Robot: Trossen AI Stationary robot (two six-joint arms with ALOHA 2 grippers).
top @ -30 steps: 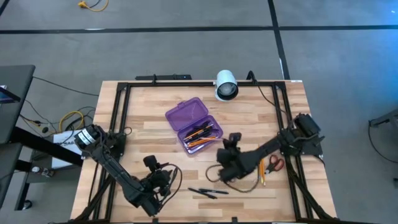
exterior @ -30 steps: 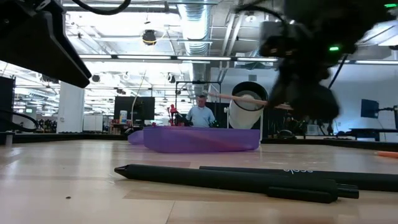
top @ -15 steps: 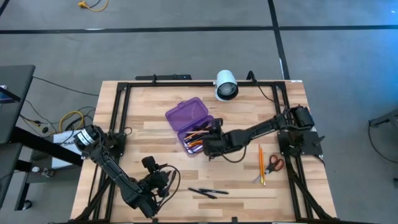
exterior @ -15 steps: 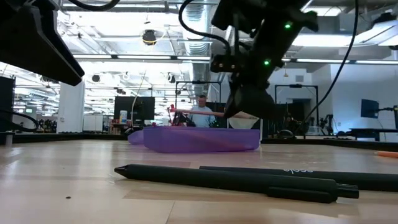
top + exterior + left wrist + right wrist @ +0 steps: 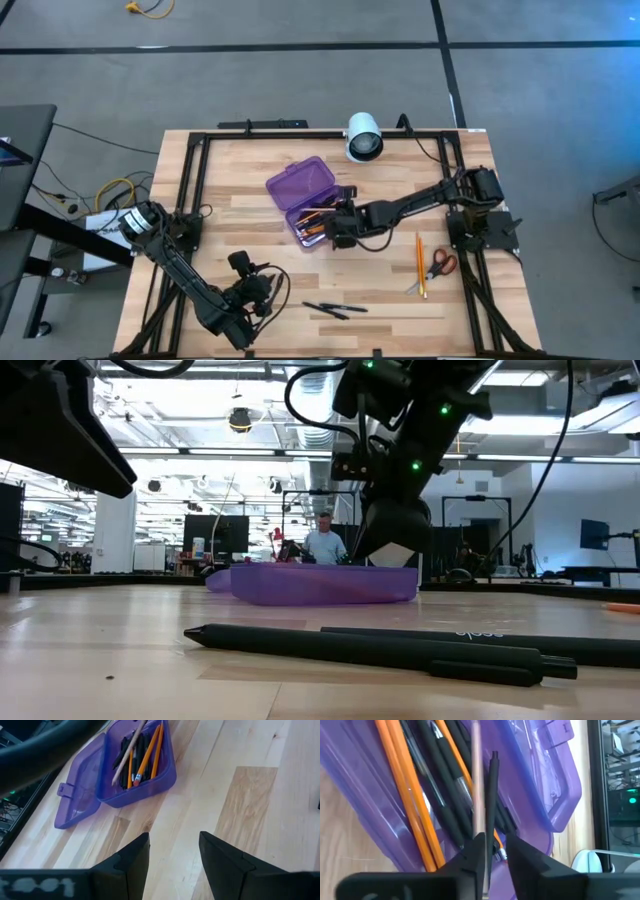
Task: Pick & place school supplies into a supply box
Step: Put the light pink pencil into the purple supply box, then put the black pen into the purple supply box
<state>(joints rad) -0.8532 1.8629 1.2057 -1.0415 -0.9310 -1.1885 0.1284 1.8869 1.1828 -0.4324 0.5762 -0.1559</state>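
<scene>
The right gripper [image 5: 335, 228] hangs over the supply box [image 5: 310, 201], its fingers [image 5: 472, 855] slightly parted around a pale pencil [image 5: 477, 795] above the pens and pencils in the tray. No writing is legible there. Nearer the table's front edge, the left gripper [image 5: 252, 296] waits, spread, beside two black pens [image 5: 328, 309]. Scissors [image 5: 440, 263] and loose pencils [image 5: 419, 262] lie right.

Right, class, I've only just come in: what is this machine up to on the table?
The right gripper hangs over the open purple pencil case, with a pale pencil between its fingers, above the pens and pencils already inside. The left gripper waits open at the table's near edge. Two black pens, two orange pencils and scissors lie on the table.
</scene>
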